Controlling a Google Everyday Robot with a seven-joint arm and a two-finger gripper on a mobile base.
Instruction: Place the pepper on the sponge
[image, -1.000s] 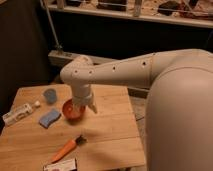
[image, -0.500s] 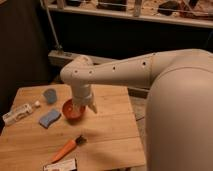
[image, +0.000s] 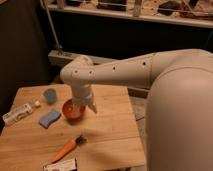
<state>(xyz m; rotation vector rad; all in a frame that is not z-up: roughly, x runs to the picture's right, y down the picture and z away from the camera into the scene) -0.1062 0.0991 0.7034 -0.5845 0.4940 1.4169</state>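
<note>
Pepper (image: 67, 148) lies flat on the wooden surface (image: 107, 132) near its front edge, with the dark stem end up and to the right and the orange tip toward the lower left. It is well apart from the sponge (image: 49, 118) and does not touch it. That light-blue sponge lies flat toward the left, just beside the red-orange bowl (image: 71, 111), with a small blue cup (image: 50, 95) behind it and a white packet (image: 17, 113) to its left. A printed card (image: 60, 165) sits at the front edge near the pepper's tip. My tool (image: 84, 106) hangs from the white arm (image: 115, 72), pointing down over the bowl, clear of both pepper and sponge. I cannot tell how wide it stands; the pepper is on the wood, not in its hold. I judge the sponge's flat, bare top an easy landing spot. Because the pepper lies low and slanted, I would turn the wrist across its length and grip the thicker stem half. With the bowl so near the sponge, I would watch for a knock on the carry.
</note>
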